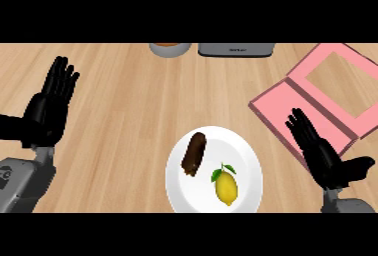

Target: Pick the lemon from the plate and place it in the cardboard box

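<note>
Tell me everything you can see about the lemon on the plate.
The lemon is yellow, oval, with a pointed lower tip and small green leaves at its top end. It lies whole on the white plate, in the plate's lower right part, long axis roughly up-down in the view. A dark brown oblong piece of food lies to its upper left, apart from it. Only the plate touches the lemon; neither hand is on it.

Brown pastry (195, 154), grey appliance (236, 49), round container (170, 49), wooden counter (140, 100)
</note>
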{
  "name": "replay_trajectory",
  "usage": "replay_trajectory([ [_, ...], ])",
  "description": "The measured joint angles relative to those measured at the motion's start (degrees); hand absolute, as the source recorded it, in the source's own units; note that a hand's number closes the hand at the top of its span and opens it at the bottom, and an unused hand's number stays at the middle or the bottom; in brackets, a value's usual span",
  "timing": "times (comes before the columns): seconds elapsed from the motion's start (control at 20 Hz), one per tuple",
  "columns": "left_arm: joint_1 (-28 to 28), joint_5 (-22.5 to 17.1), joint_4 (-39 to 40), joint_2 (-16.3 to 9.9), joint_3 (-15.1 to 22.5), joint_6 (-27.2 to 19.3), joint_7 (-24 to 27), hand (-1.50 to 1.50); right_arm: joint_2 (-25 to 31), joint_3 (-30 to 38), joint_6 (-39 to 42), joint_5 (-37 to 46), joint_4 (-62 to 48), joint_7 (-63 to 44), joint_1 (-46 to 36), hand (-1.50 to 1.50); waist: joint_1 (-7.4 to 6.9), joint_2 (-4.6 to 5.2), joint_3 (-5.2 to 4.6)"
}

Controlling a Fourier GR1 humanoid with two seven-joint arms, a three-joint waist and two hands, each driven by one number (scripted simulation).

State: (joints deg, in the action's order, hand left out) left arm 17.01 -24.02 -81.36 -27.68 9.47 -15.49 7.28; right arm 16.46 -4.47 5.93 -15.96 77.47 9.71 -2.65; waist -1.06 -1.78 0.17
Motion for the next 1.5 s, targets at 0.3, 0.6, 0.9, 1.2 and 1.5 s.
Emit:
replay_trajectory([
  [0.3,-3.8,-1.0,-2.1,0.4,-1.5,-2.3,-3.9,0.0,0.9,7.6,-9.7,0.6,8.3,1.1,3.8,1.5,1.91,0.84,-0.18],
  [0.6,-7.4,-2.6,-4.7,2.1,-0.3,-2.6,-7.4,0.0,3.7,7.8,-23.7,15.9,10.7,2.5,10.9,-1.5,1.83,1.34,-0.34],
  [0.9,-8.7,-1.5,-7.7,3.5,0.9,-4.7,-10.1,0.0,7.1,2.3,-26.0,27.2,23.4,-0.8,17.4,-1.5,1.6,1.49,-0.29],
  [1.2,-8.6,-0.8,-9.1,3.7,1.4,-5.4,-11.7,0.0,18.3,-2.5,-14.9,33.2,34.3,-15.6,20.7,-1.5,1.31,1.59,-0.46],
  [1.5,-8.6,-0.2,-9.6,4.5,1.8,-5.2,-12.2,0.0,23.2,-6.3,-3.4,31.0,47.5,-36.6,17.9,-1.5,0.89,1.74,-0.38],
])
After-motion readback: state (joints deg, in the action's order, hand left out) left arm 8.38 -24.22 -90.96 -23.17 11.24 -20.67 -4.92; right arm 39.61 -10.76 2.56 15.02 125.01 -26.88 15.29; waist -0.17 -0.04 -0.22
